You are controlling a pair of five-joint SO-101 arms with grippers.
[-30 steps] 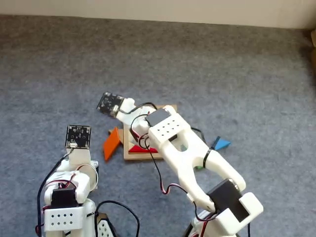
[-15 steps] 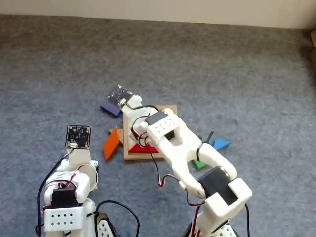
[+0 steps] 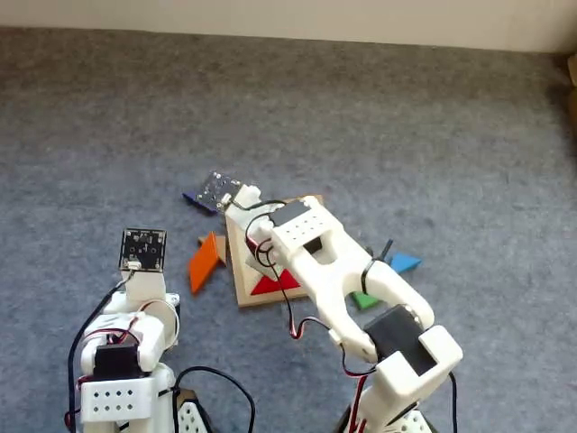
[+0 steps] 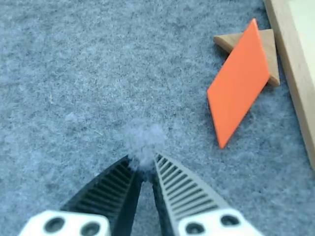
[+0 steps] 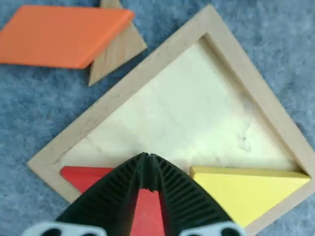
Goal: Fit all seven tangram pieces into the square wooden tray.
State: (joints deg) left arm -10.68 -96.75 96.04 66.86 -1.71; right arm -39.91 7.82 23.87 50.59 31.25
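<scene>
Your right gripper (image 5: pixel 147 158) hangs over the square wooden tray (image 5: pixel 147 73) with its fingers pressed together and nothing between them. Their tips sit above the tray floor, where the red triangle (image 5: pixel 81 177) meets the bare wood. That red triangle lies inside the tray, partly covered by the fingers. The yellow triangle (image 5: pixel 246 189) lies inside too, just beside it, with one long edge against the rim.

Your left gripper (image 4: pixel 143 169) is low over the grey carpeted counter (image 3: pixel 406 135), well apart from the tray. Its fingers are closed to a thin slit, meet at the tips and hold nothing.

Outside the tray, the orange parallelogram (image 4: pixel 241 83) lies just beside the rim. It rests tilted on top of the plain wooden triangle (image 4: pixel 268 42), which touches or nearly touches the tray's outer edge.

From above, you can see the dark blue piece (image 3: pixel 192 198) on the carpet by the tray's far corner, partly hidden by the right arm's wrist. The light blue triangle (image 3: pixel 406 263) and the green piece (image 3: pixel 363 300) lie on the carpet on the other side of that arm, out of the tray.
</scene>
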